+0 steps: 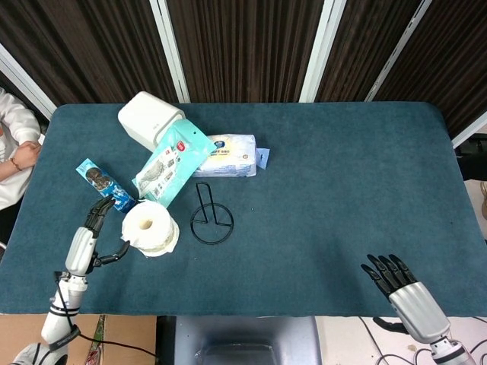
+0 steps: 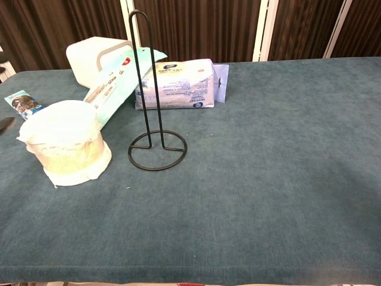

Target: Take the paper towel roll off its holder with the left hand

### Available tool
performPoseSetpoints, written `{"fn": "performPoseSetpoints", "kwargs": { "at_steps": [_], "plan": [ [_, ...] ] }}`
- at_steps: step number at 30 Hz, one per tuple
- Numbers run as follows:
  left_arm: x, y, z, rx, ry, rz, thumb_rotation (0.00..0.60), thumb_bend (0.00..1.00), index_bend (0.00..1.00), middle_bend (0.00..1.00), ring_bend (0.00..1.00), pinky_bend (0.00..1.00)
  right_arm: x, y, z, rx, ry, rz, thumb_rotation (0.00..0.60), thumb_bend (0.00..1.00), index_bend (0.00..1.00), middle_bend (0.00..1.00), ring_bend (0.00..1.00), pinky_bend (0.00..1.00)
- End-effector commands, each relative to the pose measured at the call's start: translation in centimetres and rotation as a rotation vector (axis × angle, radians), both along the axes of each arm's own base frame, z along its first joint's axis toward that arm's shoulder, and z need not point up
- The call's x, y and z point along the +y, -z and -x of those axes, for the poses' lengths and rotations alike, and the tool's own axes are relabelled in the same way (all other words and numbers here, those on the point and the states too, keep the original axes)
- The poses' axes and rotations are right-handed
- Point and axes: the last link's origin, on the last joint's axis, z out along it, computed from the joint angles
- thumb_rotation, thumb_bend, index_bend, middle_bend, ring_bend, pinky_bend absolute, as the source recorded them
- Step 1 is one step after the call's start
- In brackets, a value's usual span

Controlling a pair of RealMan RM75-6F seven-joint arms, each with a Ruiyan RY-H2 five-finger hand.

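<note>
We see the left hand (image 1: 90, 236) beside the paper towel roll (image 1: 149, 226), fingers spread and holding nothing, apart from the roll. We judge the roll's placing finished: it stands on end on the worktop (image 1: 327, 175), just left of the bare wire holder (image 1: 211, 219) and clear of its post. The right hand (image 1: 396, 283) rests open at the near right edge, well apart, likely because the task needs only the left. The head view shows both hands and the snack packet (image 1: 98, 179); the chest view shows neither hand clearly but reveals the holder's tall loop (image 2: 141, 71) and the roll's ragged wrap (image 2: 68, 146).
</note>
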Motion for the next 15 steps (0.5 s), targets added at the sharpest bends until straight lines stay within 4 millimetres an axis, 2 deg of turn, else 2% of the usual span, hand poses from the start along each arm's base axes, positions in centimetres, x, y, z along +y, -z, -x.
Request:
{"fn": "performPoseSetpoints", "kwargs": {
  "at_steps": [1,5,7,10,12,15],
  "plan": [
    [-2.8,-2.6,1.2,0.235,0.021,0.018,0.600,0.38,0.00,0.00,0.00,0.00,0.0,-0.1,0.0,0.013,0.006,0.027,0.600,0.01,0.00,0.00,0.00,0.00],
    [-7.5,-2.4,3.0,0.570,-0.041,0.063,0.600,0.42,0.00,0.00,0.00,0.00,-0.3,0.1,0.1,0.035,0.023,0.069,0.600,0.01,0.00,0.00,0.00,0.00],
    [-9.0,-2.0,3.3,0.688,-0.060,0.051,0.600,0.42,0.00,0.00,0.00,0.00,-0.3,0.3,0.0,0.044,0.030,0.078,0.600,0.01,0.00,0.00,0.00,0.00],
    [-10.1,-1.4,3.2,0.772,-0.078,0.028,0.600,0.42,0.00,0.00,0.00,0.00,-0.4,0.4,-0.1,0.045,0.028,0.083,0.600,0.02,0.00,0.00,0.00,0.00],
    [-10.2,-1.4,2.2,0.746,-0.045,0.002,0.600,0.43,0.00,0.00,0.00,0.00,-0.3,0.5,-0.1,0.046,0.026,0.080,0.600,0.02,0.00,0.00,0.00,0.00],
    [-10.0,-1.7,2.3,0.739,-0.046,-0.006,0.600,0.43,0.00,0.00,0.00,0.00,-0.3,0.6,-0.2,0.045,0.019,0.079,0.600,0.02,0.00,0.00,0.00,0.00]
  ]
}}
